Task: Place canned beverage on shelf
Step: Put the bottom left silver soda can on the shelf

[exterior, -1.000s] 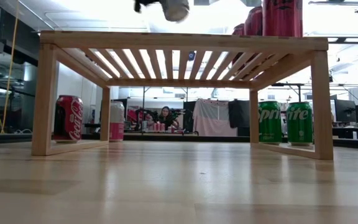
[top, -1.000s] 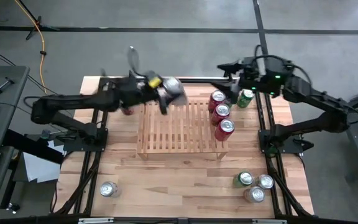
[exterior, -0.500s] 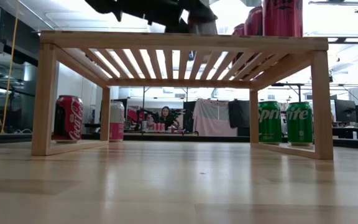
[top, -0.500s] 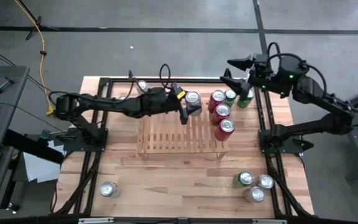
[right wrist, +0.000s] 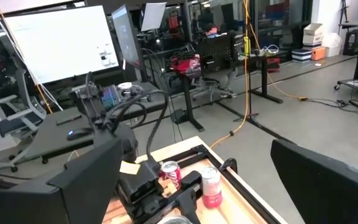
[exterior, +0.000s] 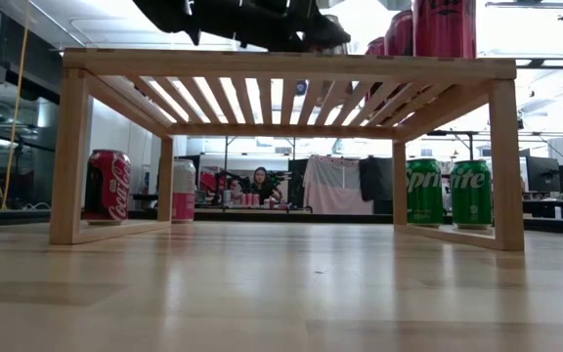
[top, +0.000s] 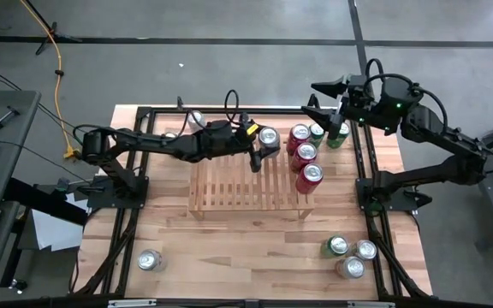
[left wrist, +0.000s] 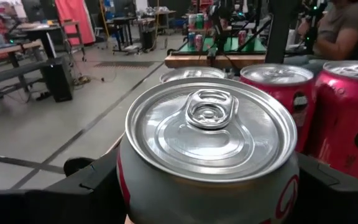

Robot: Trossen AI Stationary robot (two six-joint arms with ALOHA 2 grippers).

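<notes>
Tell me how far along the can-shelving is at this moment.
Done: three red cans stand on the shelf at its right end. In hand: the left gripper holds a silver-topped can upright over the shelf's far edge, beside them. Left: releasing it, then the loose cans on the table, including three near the right front. The right gripper waits open, raised at the far right.

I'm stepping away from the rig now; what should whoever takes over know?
Left gripper: jaws shut on a silver-topped can, upright over the back edge of the light wooden slatted shelf.
Right gripper: jaws open, empty, raised behind the shelf's right end.
Done: three red cans stand on the shelf's right end.
Left: set down and release the held can; more cans wait on the table.
</notes>
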